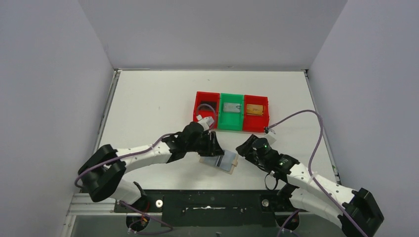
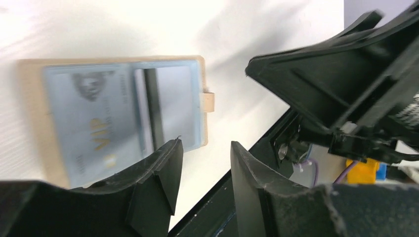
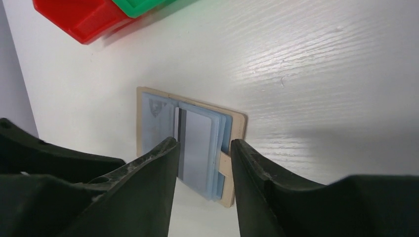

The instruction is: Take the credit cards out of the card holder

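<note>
The left end effector (image 2: 205,148) hangs just above the far edge of the card holder (image 2: 29,113), its jaws spread with nothing between them. The right end effector (image 3: 203,143) is likewise parted and empty, poised over the holder's tab side. In its wrist view the closure tab (image 3: 225,165) and a pale card with a dark stripe (image 3: 200,133) show through the gap. The card holder lies open and flat on the white surface (image 1: 148,108), between the two arms and towards the near side of the table. A grey-blue card marked VIP (image 2: 89,123) sits in one panel and the striped card in the other, over a small stack of pale edges. Farther out stands a row of trays. The green tray (image 1: 230,123) and the right-hand red tray (image 1: 256,124) each appear to hold a flat card-like piece, so the job looks partly done. The step in hand seems to be lining up for another card, with neither arm gripping yet. The next move probably calls for one end effector to pin the holder's tan border down. The other would then catch a card's free edge and slide it out along its pocket, since the cards lie thin and flush and give little to pinch.
</note>
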Motion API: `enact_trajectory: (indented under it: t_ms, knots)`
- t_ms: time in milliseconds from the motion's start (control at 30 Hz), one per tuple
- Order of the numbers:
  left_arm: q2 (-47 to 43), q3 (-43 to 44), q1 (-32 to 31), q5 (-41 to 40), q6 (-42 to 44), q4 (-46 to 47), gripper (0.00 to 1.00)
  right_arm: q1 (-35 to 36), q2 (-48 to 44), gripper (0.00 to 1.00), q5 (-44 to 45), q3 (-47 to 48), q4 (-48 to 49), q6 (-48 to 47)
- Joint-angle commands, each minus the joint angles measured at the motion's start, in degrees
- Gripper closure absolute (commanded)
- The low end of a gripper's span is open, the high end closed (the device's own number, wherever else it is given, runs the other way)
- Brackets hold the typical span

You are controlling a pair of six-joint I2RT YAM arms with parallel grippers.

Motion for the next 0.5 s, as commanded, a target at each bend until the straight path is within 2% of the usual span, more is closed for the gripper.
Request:
enact_trajectory:
  t_ms: [0,233,467]
  knots:
    - [-8.1,-5.37,4.6,-3.88,-2.03,-0.4,0.59,-0.38,6.14,0.6,-5.59,2.15,8.97,-3.06]
    - [-12.57,-11.07,8.57,-0.66,-2.35,-0.06,0.56,0.56,15.54,0.8,-12.73,4.1,16.09,-4.91]
    - [-13.22,-12.16,8.88,0.65,-3.25,3.22,0.55,1.02,21.47,0.8,-12.05,5.0,13.18,-2.61]
